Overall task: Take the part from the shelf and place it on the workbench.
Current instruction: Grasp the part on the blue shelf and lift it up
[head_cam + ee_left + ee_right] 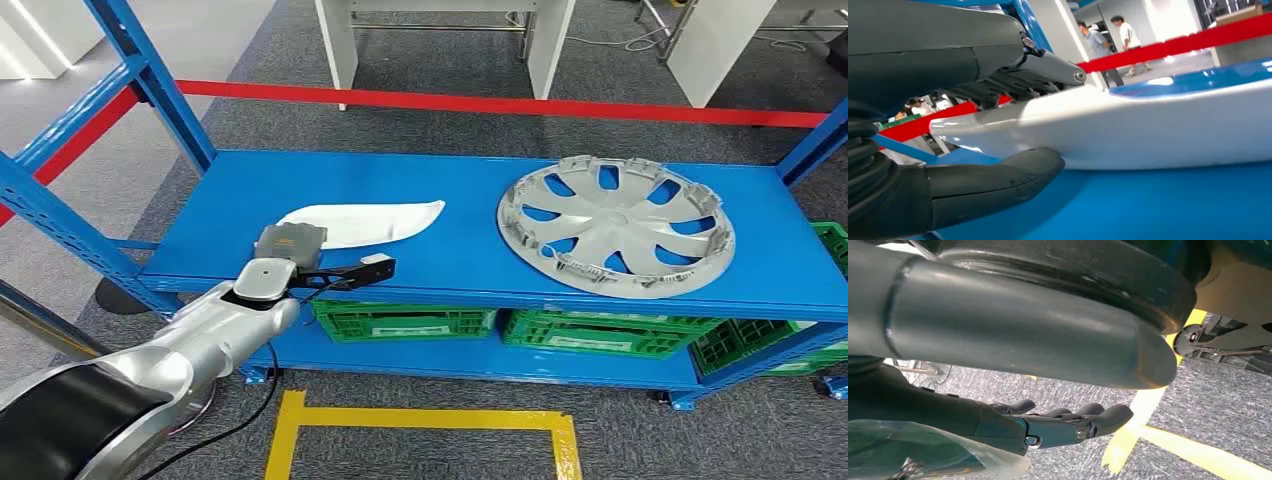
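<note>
The part is a long white curved panel point(370, 222) lying flat on the blue shelf point(460, 270), left of centre. My left hand point(290, 245) is at the panel's left end. In the left wrist view the dark fingers point(1048, 67) lie over the top of the white panel point(1148, 125) and the thick thumb point(998, 180) presses against its lower edge, so the hand point(923, 65) grips the end while the panel still rests on the shelf. My right hand point(1058, 425) hangs over the floor, fingers loosely extended and holding nothing.
A silver wheel cover point(615, 225) lies on the right half of the shelf. Green crates point(400, 322) stand on the lower level. Blue uprights point(150, 85) frame the shelf. Behind it run a red barrier point(500, 103) and white table legs point(345, 40). Yellow floor tape point(420, 420) marks the ground.
</note>
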Motion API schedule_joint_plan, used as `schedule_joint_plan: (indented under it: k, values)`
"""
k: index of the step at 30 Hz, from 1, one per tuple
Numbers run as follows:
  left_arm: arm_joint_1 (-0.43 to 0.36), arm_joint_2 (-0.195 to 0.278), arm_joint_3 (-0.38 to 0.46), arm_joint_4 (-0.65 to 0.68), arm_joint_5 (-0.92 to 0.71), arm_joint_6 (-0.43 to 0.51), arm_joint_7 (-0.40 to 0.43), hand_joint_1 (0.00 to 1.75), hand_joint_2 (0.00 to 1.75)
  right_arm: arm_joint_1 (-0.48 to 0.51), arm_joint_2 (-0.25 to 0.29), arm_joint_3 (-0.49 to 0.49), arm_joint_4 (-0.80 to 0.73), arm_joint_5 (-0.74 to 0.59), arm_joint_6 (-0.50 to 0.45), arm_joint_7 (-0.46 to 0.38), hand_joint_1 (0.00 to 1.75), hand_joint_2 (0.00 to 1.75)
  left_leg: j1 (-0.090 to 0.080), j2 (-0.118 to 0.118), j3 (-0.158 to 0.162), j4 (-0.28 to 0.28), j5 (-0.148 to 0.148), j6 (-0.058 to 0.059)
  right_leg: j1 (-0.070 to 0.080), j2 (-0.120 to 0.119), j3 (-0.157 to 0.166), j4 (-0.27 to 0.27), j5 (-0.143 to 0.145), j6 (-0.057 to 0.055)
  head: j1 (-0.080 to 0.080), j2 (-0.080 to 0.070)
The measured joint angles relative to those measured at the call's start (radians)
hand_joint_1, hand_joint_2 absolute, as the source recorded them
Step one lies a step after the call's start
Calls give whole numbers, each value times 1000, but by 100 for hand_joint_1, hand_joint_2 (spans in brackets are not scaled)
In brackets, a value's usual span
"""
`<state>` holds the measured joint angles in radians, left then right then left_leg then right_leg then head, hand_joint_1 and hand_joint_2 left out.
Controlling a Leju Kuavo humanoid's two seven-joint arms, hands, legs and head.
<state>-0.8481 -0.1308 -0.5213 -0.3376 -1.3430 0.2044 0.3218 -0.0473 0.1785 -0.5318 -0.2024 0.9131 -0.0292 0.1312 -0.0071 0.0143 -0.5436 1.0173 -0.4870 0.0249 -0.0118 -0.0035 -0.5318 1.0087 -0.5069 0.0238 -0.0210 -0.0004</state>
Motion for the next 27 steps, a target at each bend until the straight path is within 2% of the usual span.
schedule_joint_plan:
  k: [5,11,15,18,20,22,24,26,27]
  values:
    - [1,2,2,0,-12,16,-4,175,175,0,0,0,0,4,-3,-4,0,0,0,0,0,0,0,0,0,1,0,0,0,0,0,0]
    - [24,4,34,0,36,103,-122,175,175,1,0,0,0,5,-5,-18,0,0,0,0,0,0,0,0,0,0,0,0,0,0,0,0]
    - [65,3,78,-2,105,250,-259,175,175,2,0,0,0,6,-10,-25,0,0,0,0,0,0,0,0,0,0,0,0,0,0,0,0]
    - [102,-6,135,-17,227,408,-429,175,175,3,0,-1,0,7,-22,-24,0,0,0,0,0,0,0,0,0,0,-1,0,0,0,0,0]
    - [118,-17,180,-31,291,465,-509,175,175,4,-1,-2,0,7,-26,-21,0,0,0,0,-1,0,0,0,0,0,-1,0,0,0,0,0]
    - [125,-27,212,-42,320,479,-543,175,175,4,-1,-5,0,7,-27,-16,0,0,0,0,-1,0,0,0,0,1,-1,0,0,0,0,0]
    - [147,-41,239,-78,409,477,-625,175,175,7,-1,-9,0,6,-30,-2,0,0,0,0,-1,1,0,0,0,1,-2,0,1,0,0,0]
    - [194,-62,260,-180,555,460,-738,175,175,12,-1,-14,0,5,-37,13,0,0,0,0,-2,1,0,0,0,0,-2,0,1,0,0,0]
    - [225,-71,263,-256,621,440,-768,175,175,14,-1,-17,0,4,-42,16,0,0,0,0,-3,1,0,0,0,0,-3,0,1,0,0,0]
